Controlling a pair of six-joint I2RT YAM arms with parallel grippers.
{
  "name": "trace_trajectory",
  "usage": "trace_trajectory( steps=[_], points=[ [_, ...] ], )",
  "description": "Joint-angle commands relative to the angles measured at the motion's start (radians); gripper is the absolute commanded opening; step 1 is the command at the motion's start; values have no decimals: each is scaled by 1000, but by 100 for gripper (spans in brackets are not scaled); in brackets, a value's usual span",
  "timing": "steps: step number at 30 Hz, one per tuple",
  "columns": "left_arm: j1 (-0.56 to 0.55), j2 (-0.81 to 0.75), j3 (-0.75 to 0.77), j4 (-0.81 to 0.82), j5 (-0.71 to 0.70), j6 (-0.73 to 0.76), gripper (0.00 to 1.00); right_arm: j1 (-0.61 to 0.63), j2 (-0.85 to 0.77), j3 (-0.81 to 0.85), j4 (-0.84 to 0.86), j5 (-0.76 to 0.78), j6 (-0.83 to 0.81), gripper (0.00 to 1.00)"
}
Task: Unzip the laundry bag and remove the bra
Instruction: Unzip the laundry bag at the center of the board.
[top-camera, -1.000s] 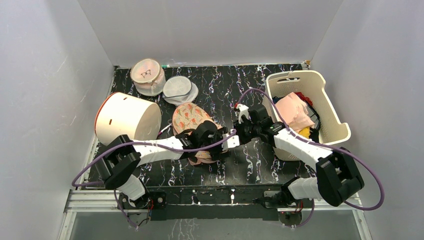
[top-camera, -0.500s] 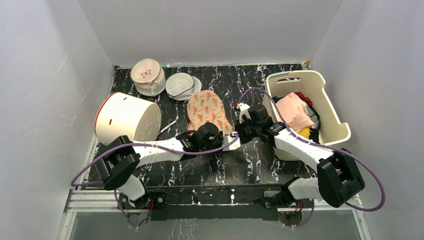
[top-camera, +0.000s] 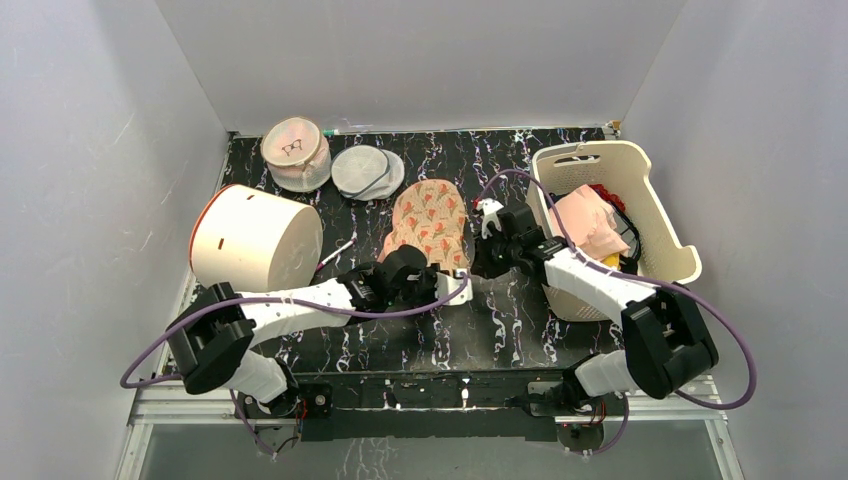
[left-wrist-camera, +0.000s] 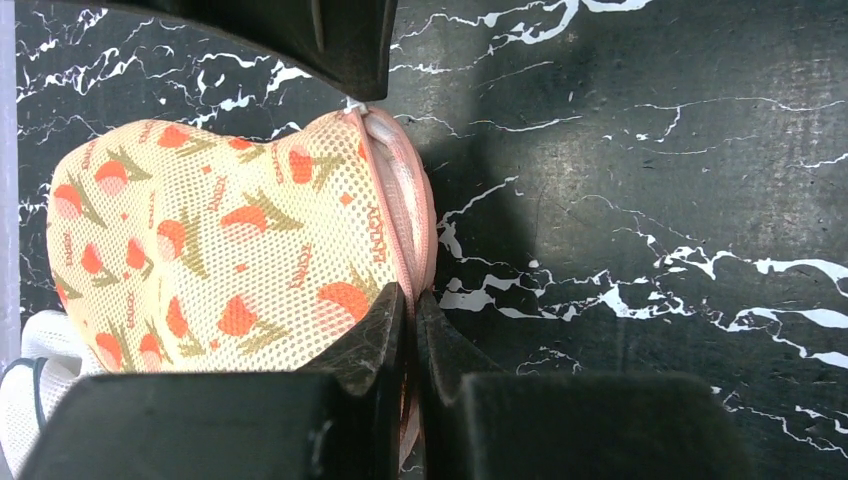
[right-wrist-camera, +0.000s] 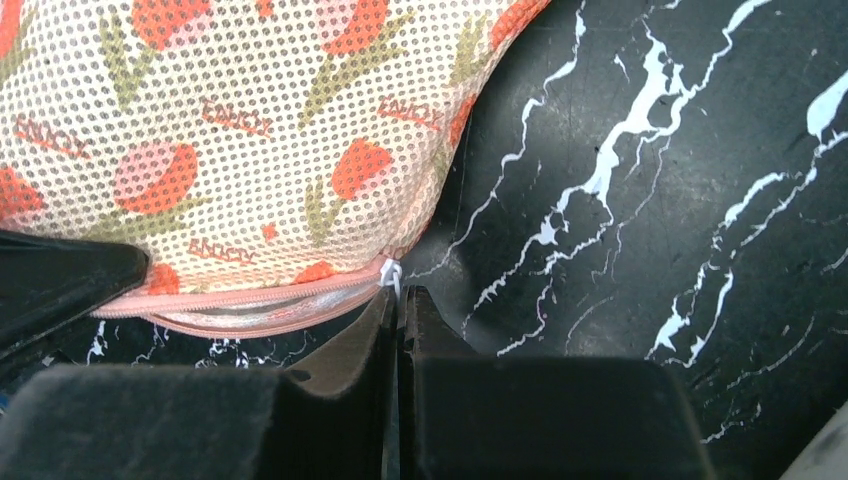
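Far left: a white drum (top-camera: 255, 237) on its side, pink pouch (top-camera: 295, 152) and white pouch (top-camera: 366, 172) behind it. The bag (top-camera: 430, 215) lies mid-table, unzipped, far end near the white pouch. The left gripper (left-wrist-camera: 412, 300) pinches its pink seam at the near end; the right gripper (right-wrist-camera: 398, 292) is squeezed tight on the white zip pull (right-wrist-camera: 390, 272). A basket (top-camera: 690, 262) of clothes (top-camera: 585, 225) sits just beside the right arm (top-camera: 590, 285).

laundry bag (top-camera: 432, 215) peach-tan with red prints; table (top-camera: 520, 312) black, white-veined
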Motion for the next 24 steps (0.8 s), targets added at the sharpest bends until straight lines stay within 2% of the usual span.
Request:
trace_trajectory(
  steps=[1,4,5,6,9,12,14,17,21,24],
  points=[
    [5,-65,2,-66,35,14,0,-44,46,79,56,84,-42,0],
    [4,-60,20,-85,78,-5,1,-47,90,139,11,53,-47,0],
    [5,-60,25,-81,88,-19,29,-47,100,153,-6,39,-48,0],
    [5,-65,24,-69,96,-39,44,-47,104,160,-12,23,-41,1],
    [5,-130,-2,-10,146,-83,72,-47,92,161,-25,8,-9,16],
    [10,-202,-35,68,125,-131,97,-47,40,145,-33,25,14,34],
    [19,-247,-55,139,63,-165,98,-45,0,140,-43,23,9,44],
    [33,-295,-95,299,-134,-263,98,-46,-46,141,-46,45,5,55],
    [47,-329,-76,394,-436,-340,98,-37,-62,157,-26,28,32,63],
    [61,-359,-86,470,-609,-323,98,44,-35,201,-23,72,47,67]
  ],
)
